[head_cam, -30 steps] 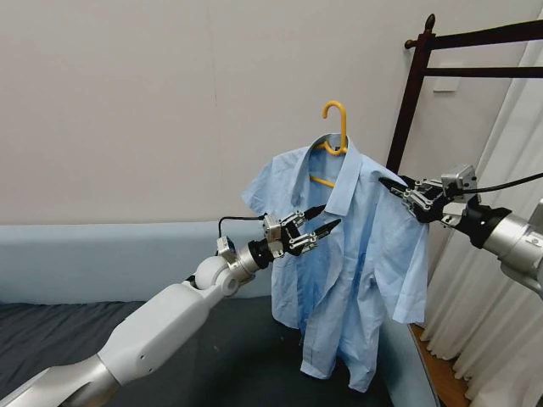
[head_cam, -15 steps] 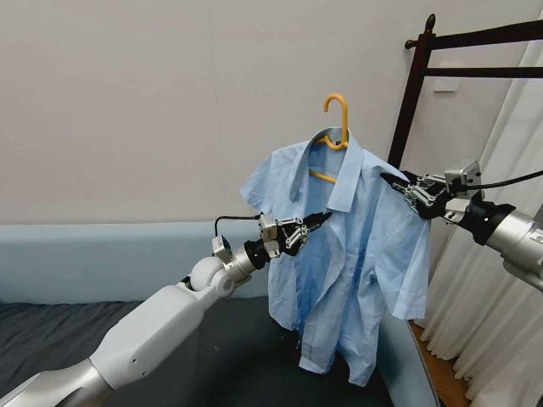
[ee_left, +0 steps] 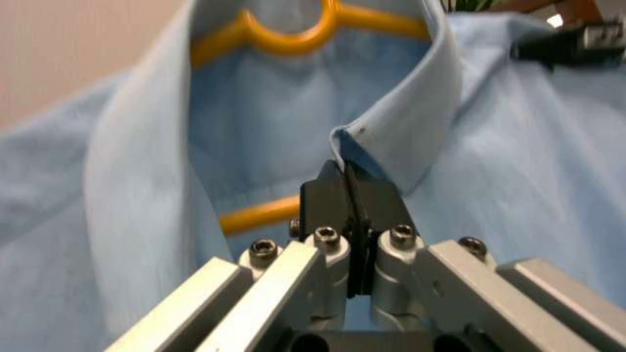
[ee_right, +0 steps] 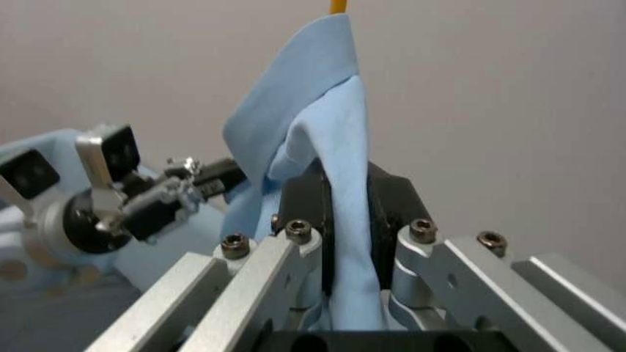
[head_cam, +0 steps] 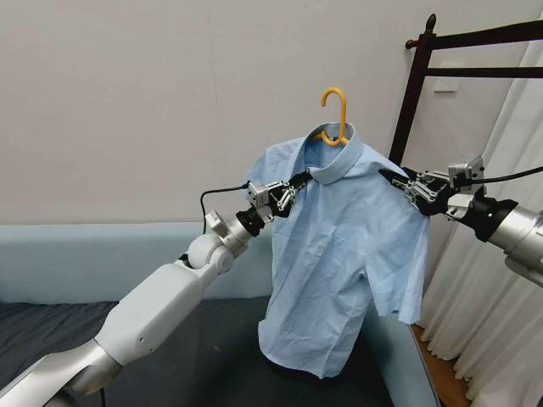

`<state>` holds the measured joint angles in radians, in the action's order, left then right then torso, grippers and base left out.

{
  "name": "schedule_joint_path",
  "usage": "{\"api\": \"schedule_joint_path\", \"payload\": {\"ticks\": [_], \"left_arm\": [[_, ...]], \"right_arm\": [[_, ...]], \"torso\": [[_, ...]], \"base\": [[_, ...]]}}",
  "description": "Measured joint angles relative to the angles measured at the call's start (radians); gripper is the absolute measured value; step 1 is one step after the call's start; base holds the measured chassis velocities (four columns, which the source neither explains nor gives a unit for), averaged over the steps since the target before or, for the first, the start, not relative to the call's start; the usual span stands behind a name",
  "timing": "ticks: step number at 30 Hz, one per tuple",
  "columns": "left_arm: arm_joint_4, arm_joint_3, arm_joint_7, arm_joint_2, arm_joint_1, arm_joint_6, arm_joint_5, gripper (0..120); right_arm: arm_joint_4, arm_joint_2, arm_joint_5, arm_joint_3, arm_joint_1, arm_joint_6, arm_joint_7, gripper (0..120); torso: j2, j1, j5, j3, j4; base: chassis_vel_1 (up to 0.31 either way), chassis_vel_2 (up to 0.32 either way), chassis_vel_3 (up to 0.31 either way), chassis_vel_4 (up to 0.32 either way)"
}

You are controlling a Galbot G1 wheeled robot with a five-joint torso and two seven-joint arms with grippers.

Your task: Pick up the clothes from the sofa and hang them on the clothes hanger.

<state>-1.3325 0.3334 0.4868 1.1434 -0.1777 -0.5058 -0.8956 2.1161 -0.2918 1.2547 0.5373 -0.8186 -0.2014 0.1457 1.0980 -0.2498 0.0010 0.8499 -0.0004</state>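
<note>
Shirt (head_cam: 335, 254) held on hanger (head_cam: 333, 106): left gripper (head_cam: 293, 184) clamped at collar, right gripper (head_cam: 399, 182) clamped on shoulder. Level carry advised toward rack (head_cam: 411, 93), far right.

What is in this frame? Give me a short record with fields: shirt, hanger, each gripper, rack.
shirt: light blue, short-sleeved, draped on the hanger, held up above the sofa
hanger: yellow, hook free in the air, not on the rack
left gripper: shut on the shirt's front edge by the collar
right gripper: shut on the shirt's shoulder
rack: dark wood, behind the right gripper
</note>
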Motion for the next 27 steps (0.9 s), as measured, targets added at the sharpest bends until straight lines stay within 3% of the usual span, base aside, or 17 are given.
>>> {"api": "schedule_joint_path", "payload": {"ticks": [4,9,17,21,27], "left_arm": [[-0.003,0.005,-0.019,0.005,-0.019,-0.003,0.026,0],[-0.029,0.001,-0.062,-0.005,-0.039,-0.013,0.033,0],[-0.118,-0.081,-0.080,-0.073,-0.159,-0.014,0.051,26],[-0.195,-0.202,-0.060,-0.130,-0.335,-0.019,0.077,45],[-0.253,-0.321,-0.033,-0.173,-0.518,-0.040,0.096,62]], "right_arm": [[0.022,0.007,0.086,0.008,-0.001,-0.009,-0.033,8],[0.028,0.020,0.090,0.017,-0.004,-0.025,-0.068,8],[0.021,0.040,0.000,0.035,-0.001,-0.117,-0.230,8],[0.021,0.035,-0.009,0.083,-0.028,-0.191,-0.343,8],[0.014,0.026,0.016,0.098,-0.008,-0.214,-0.428,8]], "torso": [[0.000,0.000,-0.0001,0.000,0.0000],[0.000,0.000,0.0000,0.000,-0.0001],[0.000,0.000,-0.0001,0.000,-0.0001],[0.000,0.000,-0.0002,0.000,0.0001],[0.000,0.000,-0.0001,0.000,0.0002]], "base": [[0.000,0.000,0.000,0.000],[0.000,0.000,0.000,0.000],[0.000,0.000,0.000,0.000],[0.000,0.000,0.000,0.000],[0.000,0.000,0.000,0.000]]}}
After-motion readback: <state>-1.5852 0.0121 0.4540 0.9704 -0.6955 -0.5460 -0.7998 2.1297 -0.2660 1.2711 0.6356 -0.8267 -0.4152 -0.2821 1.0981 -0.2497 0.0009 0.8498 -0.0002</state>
